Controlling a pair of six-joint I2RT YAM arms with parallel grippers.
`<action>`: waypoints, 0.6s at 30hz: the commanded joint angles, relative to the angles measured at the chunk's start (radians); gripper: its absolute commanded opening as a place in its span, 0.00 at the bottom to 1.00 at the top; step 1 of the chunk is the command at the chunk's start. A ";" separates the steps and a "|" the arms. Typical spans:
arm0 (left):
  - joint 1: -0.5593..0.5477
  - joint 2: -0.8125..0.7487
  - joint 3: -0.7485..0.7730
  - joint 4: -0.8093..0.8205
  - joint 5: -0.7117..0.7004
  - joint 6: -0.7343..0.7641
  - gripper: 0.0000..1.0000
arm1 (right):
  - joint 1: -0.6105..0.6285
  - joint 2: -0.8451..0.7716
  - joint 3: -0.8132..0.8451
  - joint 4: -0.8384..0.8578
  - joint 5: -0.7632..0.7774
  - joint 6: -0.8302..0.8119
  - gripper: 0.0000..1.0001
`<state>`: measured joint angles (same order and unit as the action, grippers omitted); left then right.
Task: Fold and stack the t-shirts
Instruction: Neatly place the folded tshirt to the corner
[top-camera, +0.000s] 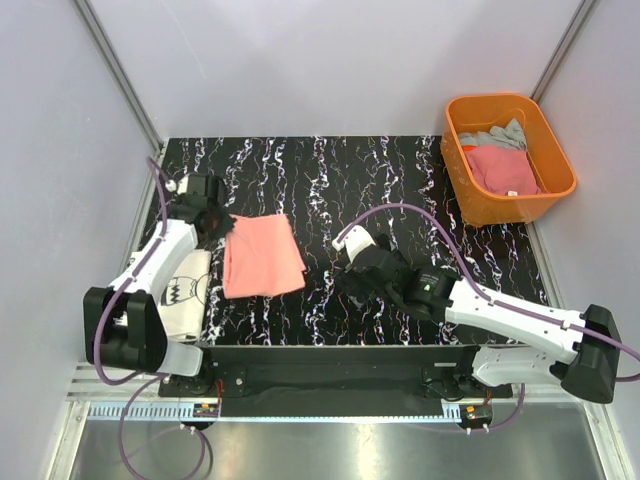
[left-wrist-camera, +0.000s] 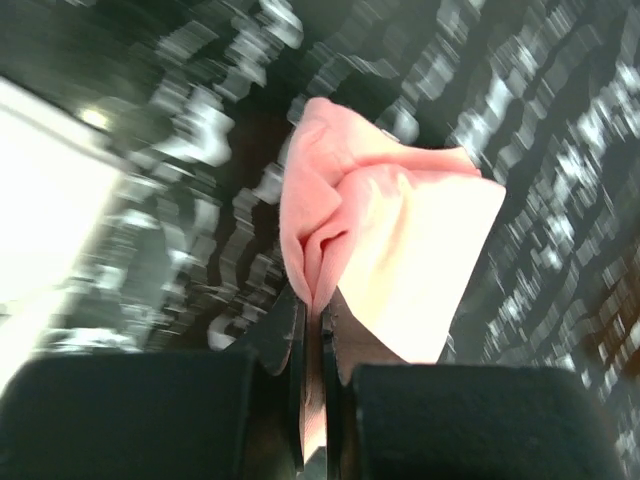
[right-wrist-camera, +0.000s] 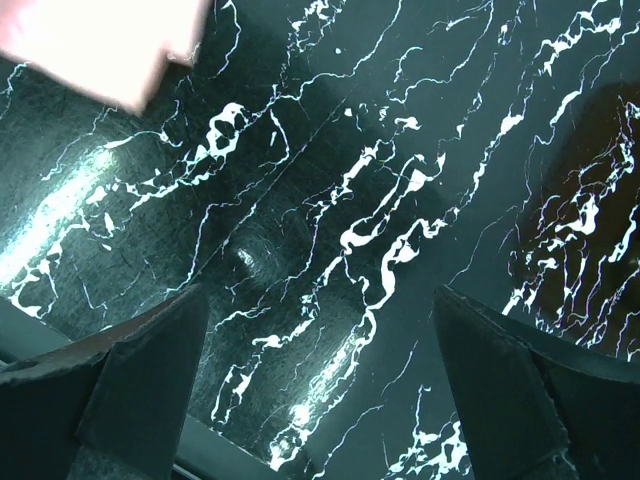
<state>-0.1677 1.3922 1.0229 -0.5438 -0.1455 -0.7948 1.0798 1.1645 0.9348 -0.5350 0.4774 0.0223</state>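
On the overhead camera, farthest left, the white t-shirt with black print (top-camera: 185, 290) lies at the desk's (top-camera: 400, 170) left edge, partly covered by my left arm. Just beside it to the right is the salmon-pink t-shirt (top-camera: 262, 256), a folded rectangle left of centre. The left gripper (top-camera: 213, 222) sits at its far left corner, but from above I cannot make out how the jaws stand.

The left wrist camera settles that. The left gripper (left-wrist-camera: 315, 300) is pressed together, pinching a bunched fold of the salmon-pink t-shirt (left-wrist-camera: 400, 250), whose cloth spreads away from the fingers. The background there is blurred. A bright white patch at the left edge could be the white tee, though I cannot tell.

Moving right on the overhead view, the right gripper (top-camera: 362, 270) is over bare desk, apart from the pink tee's right edge. Its own camera shows the right gripper (right-wrist-camera: 320, 300) spread wide with only the marbled desk (right-wrist-camera: 350, 200) between the fingers, and a pink corner (right-wrist-camera: 100, 50) at the top left.

Only the overhead view shows the orange tub (top-camera: 500, 210) at the far right. It holds a deeper pink t-shirt (top-camera: 503, 170) with a grey t-shirt (top-camera: 495, 137) behind it.
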 joint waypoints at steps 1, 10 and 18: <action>0.062 0.024 0.117 -0.079 -0.092 0.068 0.00 | -0.003 0.014 0.061 0.001 0.013 0.028 1.00; 0.086 0.149 0.385 -0.252 -0.299 -0.058 0.00 | -0.003 0.035 0.087 -0.005 -0.008 0.018 1.00; 0.134 0.225 0.581 -0.438 -0.396 -0.168 0.00 | -0.003 0.011 0.091 -0.033 -0.010 0.010 1.00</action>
<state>-0.0498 1.6184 1.5078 -0.8932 -0.4301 -0.8913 1.0798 1.1999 0.9897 -0.5560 0.4690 0.0280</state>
